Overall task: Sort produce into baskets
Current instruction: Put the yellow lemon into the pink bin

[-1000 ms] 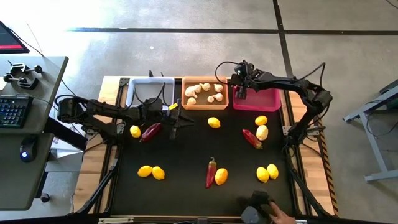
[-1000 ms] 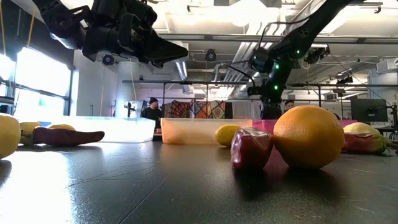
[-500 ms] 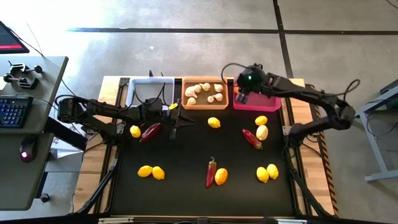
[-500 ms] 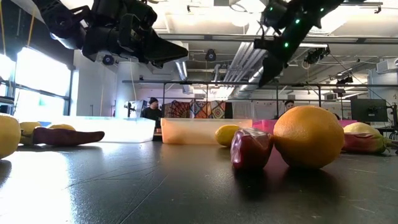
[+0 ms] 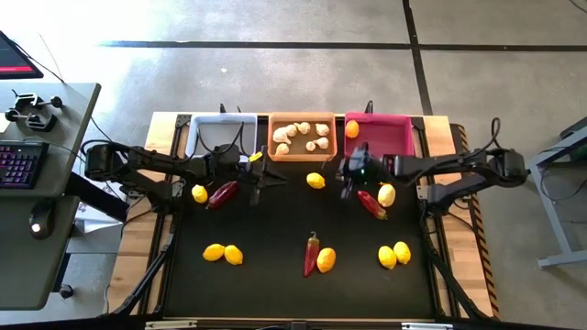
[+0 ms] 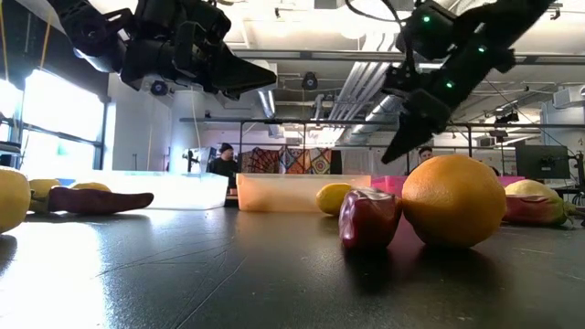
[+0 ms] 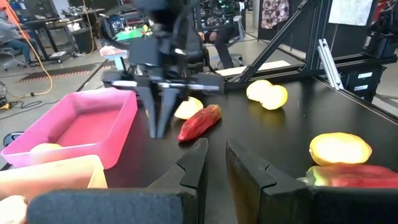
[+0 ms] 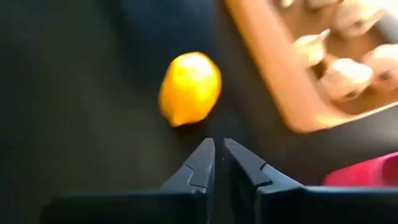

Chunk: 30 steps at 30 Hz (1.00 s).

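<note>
Three baskets stand along the far edge: white (image 5: 217, 136), orange (image 5: 301, 136) with several garlic bulbs, and pink (image 5: 378, 136) with one lemon (image 5: 351, 128). Lemons and dark red chilis lie scattered on the black mat. My right gripper (image 5: 346, 180) hangs shut and empty above the mat, slanting down, between a lemon (image 5: 315, 181) (image 8: 189, 87) and a chili (image 5: 371, 203) (image 7: 199, 122). My left gripper (image 5: 273, 175) (image 7: 216, 158) hovers shut and empty, pointing level, just right of a chili (image 5: 223, 194) and a lemon (image 5: 199, 193).
More lemons lie at the near left (image 5: 224, 254), near middle (image 5: 326, 260) beside a chili (image 5: 312, 253), near right (image 5: 394, 255) and right (image 5: 385, 177). A pale fruit (image 5: 386, 194) sits against the right chili. A desk with a keyboard (image 5: 23, 163) stands left of the table.
My right gripper has swung from above the pink basket toward the table's near edge and now slants down over the mat between the middle lemon and the right chili. A lemon now shows in the pink basket where the gripper stood.
</note>
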{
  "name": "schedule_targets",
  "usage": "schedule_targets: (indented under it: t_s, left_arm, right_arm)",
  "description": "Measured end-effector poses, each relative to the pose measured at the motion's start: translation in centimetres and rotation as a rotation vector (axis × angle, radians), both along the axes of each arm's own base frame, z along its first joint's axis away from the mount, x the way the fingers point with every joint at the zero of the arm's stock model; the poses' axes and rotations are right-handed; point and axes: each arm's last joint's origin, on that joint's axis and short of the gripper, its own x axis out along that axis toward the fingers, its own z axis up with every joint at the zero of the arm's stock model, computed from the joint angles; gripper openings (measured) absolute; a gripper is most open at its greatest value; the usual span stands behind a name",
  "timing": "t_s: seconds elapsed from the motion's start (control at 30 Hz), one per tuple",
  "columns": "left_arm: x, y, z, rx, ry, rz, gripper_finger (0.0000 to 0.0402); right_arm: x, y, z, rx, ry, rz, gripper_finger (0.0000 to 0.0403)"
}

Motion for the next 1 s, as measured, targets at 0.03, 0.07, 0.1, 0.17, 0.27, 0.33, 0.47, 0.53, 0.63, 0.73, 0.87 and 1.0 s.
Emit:
schedule_targets:
  t_s: [0.03, 0.07, 0.1, 0.17, 0.27, 0.33, 0.47, 0.53, 0.63, 0.73, 0.87, 1.0]
  left_arm:
    - [0.0, 0.0, 0.0, 0.0, 0.0, 0.0, 0.0042]
    - [0.0, 0.0, 0.0, 0.0, 0.0, 0.0, 0.0042]
    - [0.0, 0.0, 0.0, 0.0, 0.0, 0.0, 0.0042]
    - [0.0, 0.0, 0.0, 0.0, 0.0, 0.0, 0.0042]
    - [0.0, 0.0, 0.0, 0.001, 0.0, 0.0, 0.0042]
    - [0.0, 0.0, 0.0, 0.001, 0.0, 0.0, 0.0042]
    - [0.0, 0.0, 0.0, 0.001, 0.0, 0.0, 0.0042]
    - [0.0, 0.0, 0.0, -0.001, 0.0, 0.0, 0.0042]
    - [0.1, 0.0, -0.3, -0.007, 0.008, 0.001, 0.0042]
    - [0.3, 0.1, -0.7, -0.01, 0.025, 0.001, 0.0042]
    - [0.5, 0.1, -1.1, -0.011, 0.031, 0.006, 0.0042]
    - [0.6, 0.1, -1.2, -0.01, 0.026, 0.007, 0.0042]
  right_arm:
    - [-0.1, 0.4, -0.2, 0.01, 0.003, -0.003, 0.0031]
    - [-0.1, 0.9, -0.4, 0.02, 0.01, -0.006, 0.0037]
    - [-0.2, 1.3, -0.5, 0.029, 0.022, -0.006, 0.0044]
    - [-0.4, 2.0, -0.5, 0.04, 0.068, -0.018, 0.006]
    - [-0.9, 2.7, -0.1, 0.015, 0.181, -0.088, 0.0087]
    - [-1.7, 2.8, 0.1, 0.008, 0.276, -0.187, 0.0107]
    - [-3.0, 2.4, 0.7, 0.042, 0.369, -0.415, 0.0146]
    - [-3.5, 2.1, 0.6, 0.062, 0.378, -0.517, 0.0164]
    - [-4.0, 1.6, 0.3, 0.061, 0.369, -0.64, 0.0194]
    - [-4.6, 0.8, 0.1, 0.044, 0.373, -0.739, 0.0224]
    - [-5.3, 0.2, 0.0, 0.044, 0.412, -0.81, 0.0261]
    - [-5.9, 0.1, -0.1, 0.06, 0.452, -0.861, 0.0282]
